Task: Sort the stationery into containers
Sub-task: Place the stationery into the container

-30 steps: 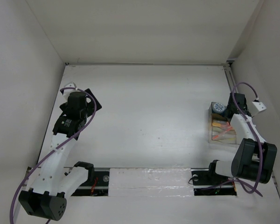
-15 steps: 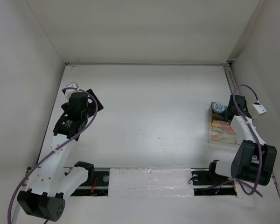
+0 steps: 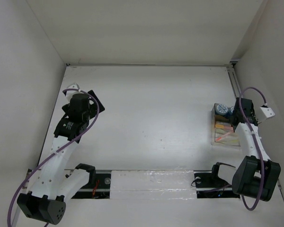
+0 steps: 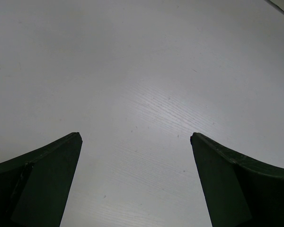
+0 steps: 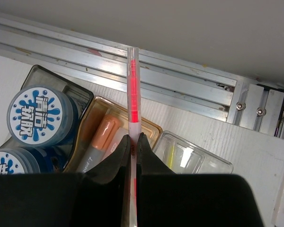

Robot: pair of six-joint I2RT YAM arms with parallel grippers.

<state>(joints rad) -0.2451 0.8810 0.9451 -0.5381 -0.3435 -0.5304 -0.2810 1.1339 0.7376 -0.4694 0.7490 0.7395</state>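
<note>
The right gripper point(image 5: 132, 142) is clamped on a pen point(image 5: 131, 90), held over the tray point(image 5: 199, 158); 2 tubs point(image 5: 38, 116) and a marker point(image 5: 102, 135) are already binned. Placement is judged in hand: lowering into a compartment, then release, is called for. The left gripper point(image 4: 135, 135) is held spread.

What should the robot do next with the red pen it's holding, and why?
Probably lower the red pen toward the tray. The right gripper is shut on it, and the pen hangs above the tray's compartments, not yet inside one.
</note>
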